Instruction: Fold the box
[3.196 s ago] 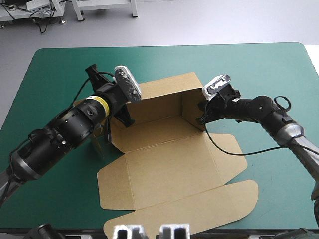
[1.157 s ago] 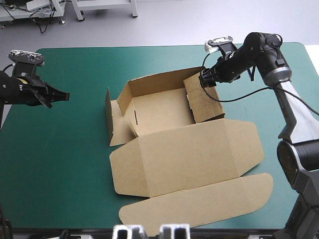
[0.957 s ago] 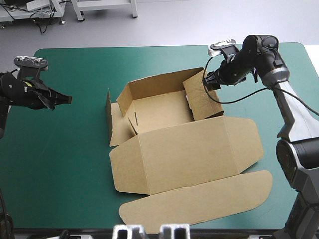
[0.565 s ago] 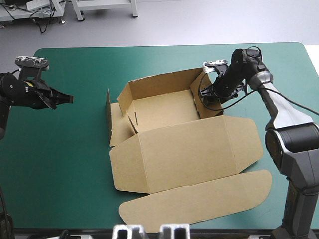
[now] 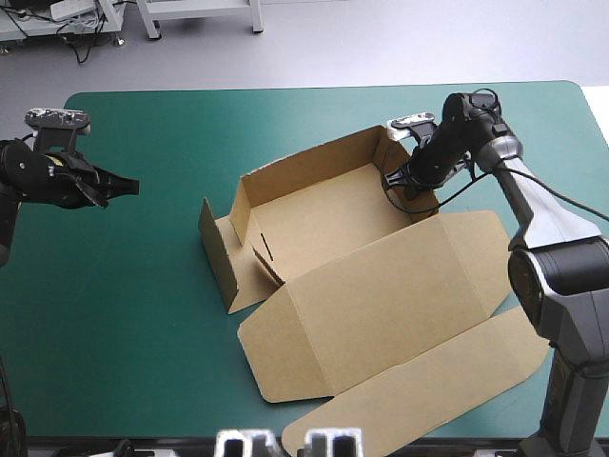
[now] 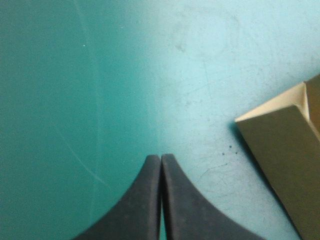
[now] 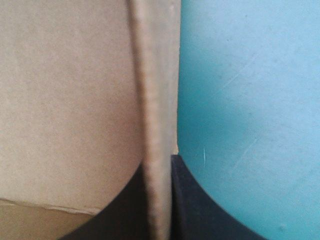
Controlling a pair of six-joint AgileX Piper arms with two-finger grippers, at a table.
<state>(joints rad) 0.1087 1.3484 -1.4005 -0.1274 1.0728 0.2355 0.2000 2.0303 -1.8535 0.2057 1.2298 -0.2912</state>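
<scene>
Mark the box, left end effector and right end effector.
box (image 5: 381,295), high view, the flat lid panel.
left end effector (image 6: 161,160), left wrist view, where its shut fingertips meet.
right end effector (image 7: 159,167), right wrist view, between fingertips pinching the box's side wall.

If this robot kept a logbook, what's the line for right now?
box: walls raised, lid flat | right gripper: shut on box's right wall | left gripper: shut, empty, over teal-green cover left of box

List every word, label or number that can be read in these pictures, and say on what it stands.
None. The brown box is plain board with no print, and the teal-green table cover carries no writing either.
</scene>
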